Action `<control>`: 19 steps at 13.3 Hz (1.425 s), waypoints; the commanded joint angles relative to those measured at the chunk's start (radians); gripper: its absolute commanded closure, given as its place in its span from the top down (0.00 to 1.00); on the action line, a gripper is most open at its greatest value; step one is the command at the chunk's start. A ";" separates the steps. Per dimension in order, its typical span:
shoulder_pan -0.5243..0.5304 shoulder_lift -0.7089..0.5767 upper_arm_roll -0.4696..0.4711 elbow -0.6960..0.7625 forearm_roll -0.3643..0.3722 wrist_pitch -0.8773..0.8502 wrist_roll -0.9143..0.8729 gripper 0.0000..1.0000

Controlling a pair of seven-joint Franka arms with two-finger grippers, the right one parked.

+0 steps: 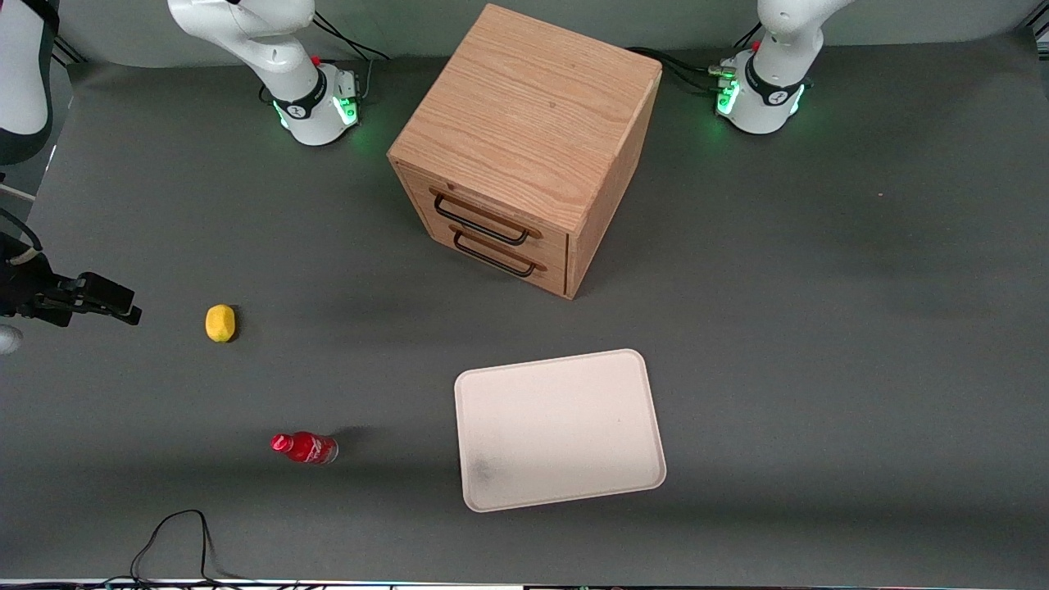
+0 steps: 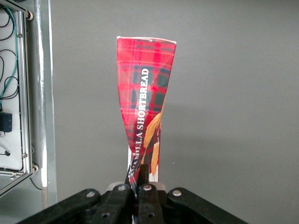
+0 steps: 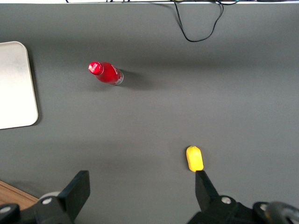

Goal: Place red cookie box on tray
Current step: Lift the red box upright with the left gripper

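I count one lemon (image 1: 220,323), one small red bottle (image 1: 305,448), one wooden cabinet (image 1: 524,147) with two drawers, one tray (image 1: 560,429) and one box (image 2: 145,107) on this rig. Going across the front view from the parked arm's end, the lemon lies alone on the desk (image 1: 819,328), with the bottle on its side nearer the camera. The cabinet stands mid-desk between the two arm bases, its two dark handles facing the camera at an angle. The tray lies flat on the desk nearer the camera than the cabinet, its rounded corners all on the mat, a grey smudge near one corner and nothing on it. Bare desk surrounds the tray on every side, and the widest open stretch runs toward the working arm's end. The box does not show in the front view, nor does the gripper (image 2: 140,179); I see both only through the left wrist camera. There the box stands out lengthwise from the fingers (image 2: 148,193), which are pinched narrowly on its near end, the cardboard squeezed thin at the grip and widening toward its free end, held in the air before a plain grey background.
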State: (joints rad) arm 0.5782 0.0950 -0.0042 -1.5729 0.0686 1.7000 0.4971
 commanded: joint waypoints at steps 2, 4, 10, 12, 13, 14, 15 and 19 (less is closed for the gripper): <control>-0.006 0.003 -0.013 0.088 0.002 -0.091 0.026 0.00; -0.029 0.005 -0.017 0.088 -0.009 -0.092 0.023 0.00; -0.240 -0.021 -0.016 0.076 -0.016 -0.114 -0.128 0.00; -0.332 -0.032 -0.016 0.074 -0.015 -0.120 -0.231 0.00; -0.383 -0.034 -0.016 0.074 -0.016 -0.123 -0.280 0.00; -0.443 -0.034 -0.016 0.073 -0.016 -0.125 -0.357 0.00; -0.501 -0.034 -0.016 0.073 -0.016 -0.125 -0.449 0.00; -0.720 -0.018 -0.016 0.074 -0.019 -0.105 -0.676 0.00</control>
State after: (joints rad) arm -0.0486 0.0783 -0.0422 -1.5085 0.0516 1.6020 -0.0896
